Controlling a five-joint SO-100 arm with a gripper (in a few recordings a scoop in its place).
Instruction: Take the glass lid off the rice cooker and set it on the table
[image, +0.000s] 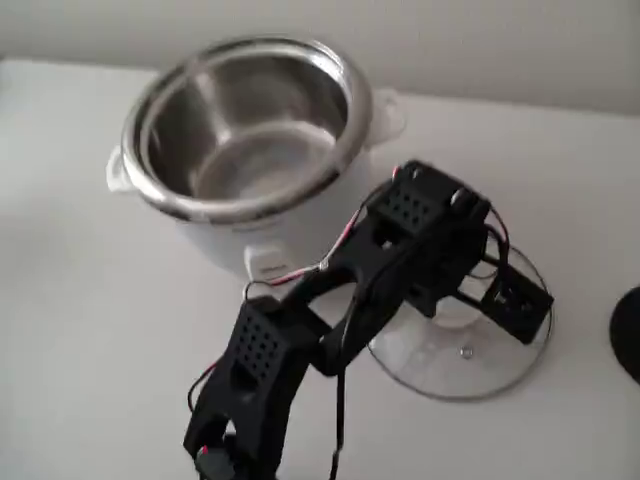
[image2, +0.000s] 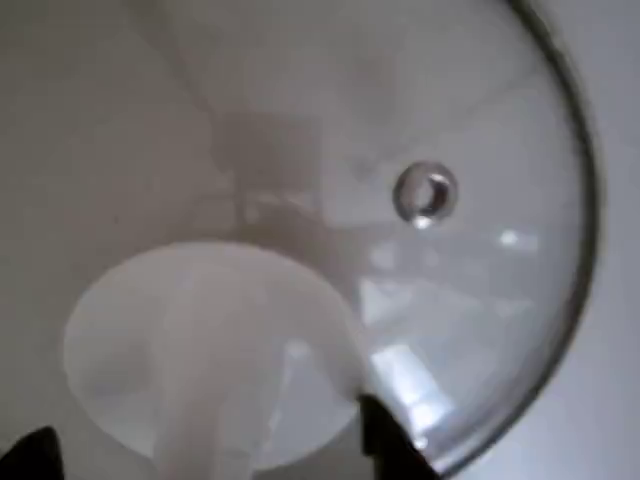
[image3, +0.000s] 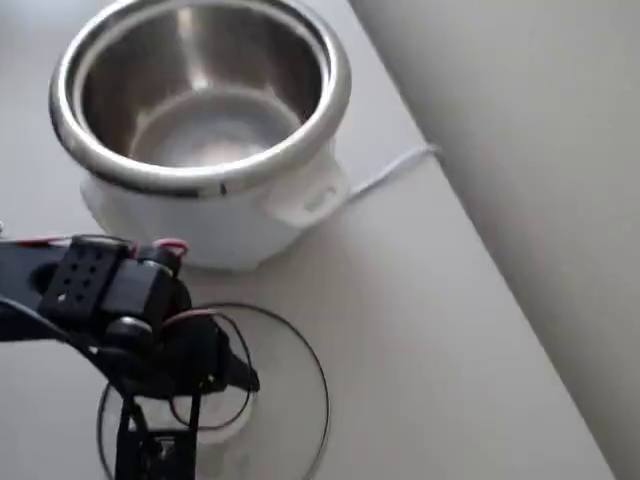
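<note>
Glass lid (image: 470, 350) lies flat on the worktop (image: 90, 330) right of the rice cooker (image: 250, 150), so I'd open my claw (image2: 205, 455), straddling its knob (image2: 210, 350), grip uncertain, and lift straight up.

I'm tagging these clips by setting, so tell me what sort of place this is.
Probably a bare tabletop test setup, perhaps in a home, not a working kitchen: a plain white matte table against a blank wall, holding a small white rice cooker with an empty steel pot, a round clear glass lid, and a black robot arm.
</note>
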